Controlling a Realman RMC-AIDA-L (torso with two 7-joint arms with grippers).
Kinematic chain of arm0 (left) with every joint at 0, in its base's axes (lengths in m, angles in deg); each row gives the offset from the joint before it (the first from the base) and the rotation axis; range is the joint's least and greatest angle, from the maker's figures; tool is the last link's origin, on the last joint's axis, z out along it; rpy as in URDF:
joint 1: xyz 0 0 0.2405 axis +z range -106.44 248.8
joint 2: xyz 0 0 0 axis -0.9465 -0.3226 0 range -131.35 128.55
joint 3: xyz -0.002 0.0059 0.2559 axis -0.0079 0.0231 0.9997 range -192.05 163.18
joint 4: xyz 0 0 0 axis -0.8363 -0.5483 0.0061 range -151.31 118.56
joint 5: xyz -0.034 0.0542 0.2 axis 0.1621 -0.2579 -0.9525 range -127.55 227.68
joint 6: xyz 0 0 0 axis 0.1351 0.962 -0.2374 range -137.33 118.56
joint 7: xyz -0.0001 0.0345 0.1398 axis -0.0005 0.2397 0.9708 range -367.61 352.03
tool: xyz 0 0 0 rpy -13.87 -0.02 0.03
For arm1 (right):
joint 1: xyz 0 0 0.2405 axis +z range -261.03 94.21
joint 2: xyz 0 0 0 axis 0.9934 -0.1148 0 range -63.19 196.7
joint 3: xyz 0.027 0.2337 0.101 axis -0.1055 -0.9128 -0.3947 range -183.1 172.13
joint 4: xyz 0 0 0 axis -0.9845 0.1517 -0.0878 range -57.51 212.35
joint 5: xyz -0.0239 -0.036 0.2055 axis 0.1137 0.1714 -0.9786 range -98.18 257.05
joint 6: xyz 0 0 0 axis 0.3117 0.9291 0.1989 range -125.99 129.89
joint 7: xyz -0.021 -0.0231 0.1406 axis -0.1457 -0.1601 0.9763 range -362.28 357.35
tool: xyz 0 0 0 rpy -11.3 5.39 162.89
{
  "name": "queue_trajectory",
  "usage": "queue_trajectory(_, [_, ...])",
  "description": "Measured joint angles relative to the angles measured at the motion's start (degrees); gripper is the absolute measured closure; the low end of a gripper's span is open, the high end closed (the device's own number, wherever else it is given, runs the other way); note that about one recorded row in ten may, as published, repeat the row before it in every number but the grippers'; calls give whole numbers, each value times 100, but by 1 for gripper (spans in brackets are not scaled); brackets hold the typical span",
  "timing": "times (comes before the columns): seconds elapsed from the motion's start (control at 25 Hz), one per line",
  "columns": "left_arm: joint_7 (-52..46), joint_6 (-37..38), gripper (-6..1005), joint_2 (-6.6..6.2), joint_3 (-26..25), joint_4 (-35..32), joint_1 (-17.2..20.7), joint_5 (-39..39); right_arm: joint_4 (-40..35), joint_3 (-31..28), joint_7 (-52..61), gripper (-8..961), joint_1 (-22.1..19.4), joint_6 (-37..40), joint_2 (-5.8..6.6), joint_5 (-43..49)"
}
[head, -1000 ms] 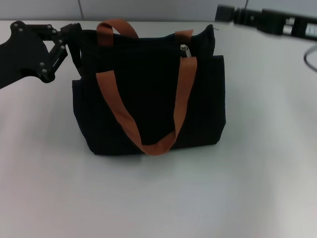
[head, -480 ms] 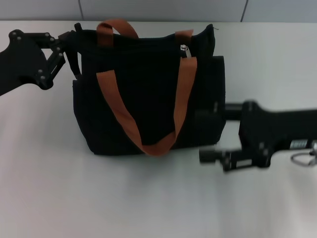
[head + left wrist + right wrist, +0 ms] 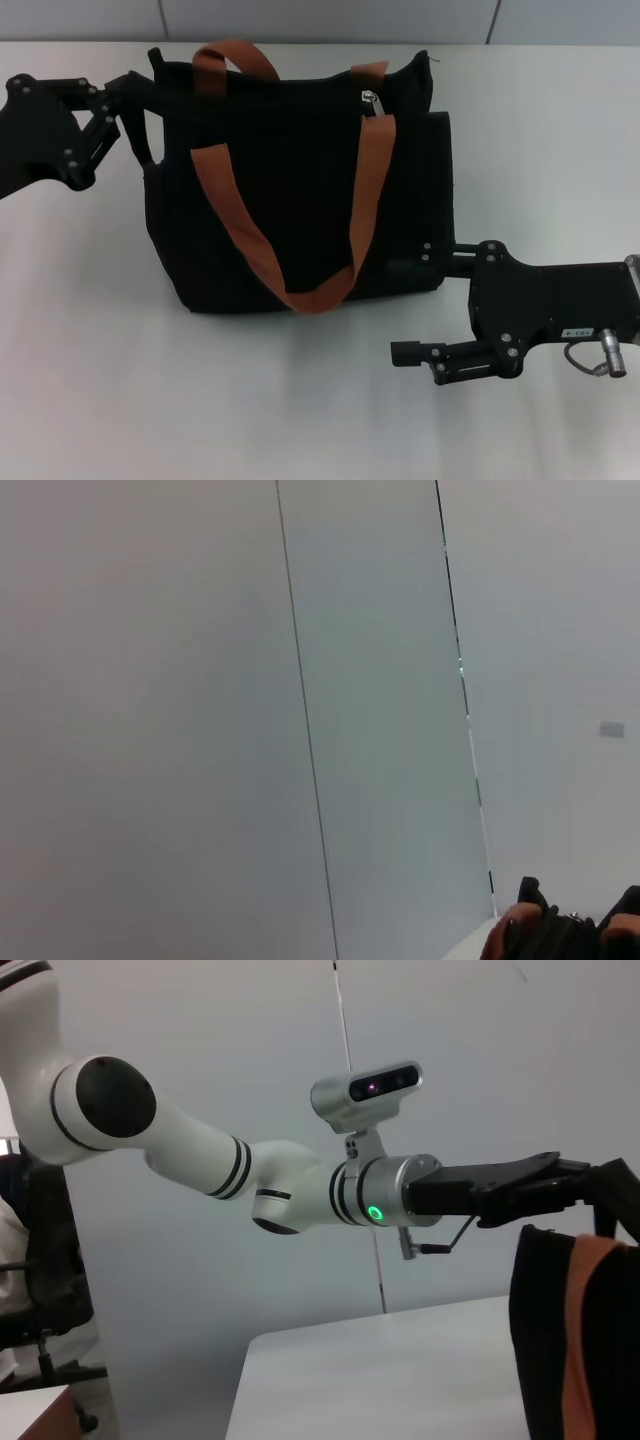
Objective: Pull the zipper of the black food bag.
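Note:
The black food bag (image 3: 300,200) stands upright mid-table, its rust-brown straps hanging down the front. The small silver zipper (image 3: 371,100) sits on the top zip line near the bag's right end. My left gripper (image 3: 150,95) is shut on the bag's upper left corner; the right wrist view shows it (image 3: 592,1178) at that corner of the bag (image 3: 545,1340). My right gripper (image 3: 405,305) is open, low on the table at the bag's lower right corner, one finger against the bag's side, well below the zipper. The bag's top edge (image 3: 545,935) just shows in the left wrist view.
The white table (image 3: 300,400) has free room in front of the bag and to its right. A grey wall (image 3: 330,18) runs behind the table's far edge. My left arm (image 3: 230,1165) reaches in from the left.
My right arm has come from the far right of the table down to the bag's lower right corner. My left gripper has shifted slightly left with the bag's corner.

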Motion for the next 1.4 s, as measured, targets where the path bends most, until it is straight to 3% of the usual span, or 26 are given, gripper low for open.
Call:
queue_trajectory(0.4, [-5, 60, 900, -40, -180, 18, 203, 77, 8, -48, 31, 158, 30, -36, 5, 5])
queue_trajectory(0.64, [35, 40, 802, 2, -317, -5, 208, 84, 9, -53, 71, 158, 42, -36, 7, 3])
queue_trajectory(0.76, [-73, 103, 754, -52, -293, -15, 209, 79, 9, -53, 113, 158, 56, -39, 4, -15])
queue_trajectory(0.84, [-495, 265, 721, -236, -276, -21, 205, 52, 10, -9, 118, 158, 68, -131, 3, -36])
queue_trajectory(0.88, [-495, 265, 676, -236, -276, -21, 205, 52, 10, -9, 118, 158, 68, -131, 3, -36])
queue_trajectory(0.92, [-796, 388, 631, -356, -252, -22, 186, 28, 43, -1, 119, 158, 93, -180, -1, -40])
queue_trajectory(0.96, [-796, 388, 587, -356, -252, -22, 186, 28, 43, -1, 119, 158, 93, -180, -1, -40])
queue_trajectory(1.04, [-1443, 727, 497, -564, -225, -27, 153, 3, 140, -11, 117, 158, 140, -216, -7, -42])
queue_trajectory(1.12, [-1735, 979, 341, -639, -208, -29, 146, 0, 195, -30, 100, 158, 171, -256, -10, -43])
queue_trajectory(1.16, [-1864, 1134, 263, -666, -161, -29, 143, -4, 228, -29, 91, 158, 191, -296, -12, -44])
queue_trajectory(1.4, [-2027, 1677, 165, -651, 398, -23, 167, -8, 399, -1, 14, 158, 288, -437, -24, -47])
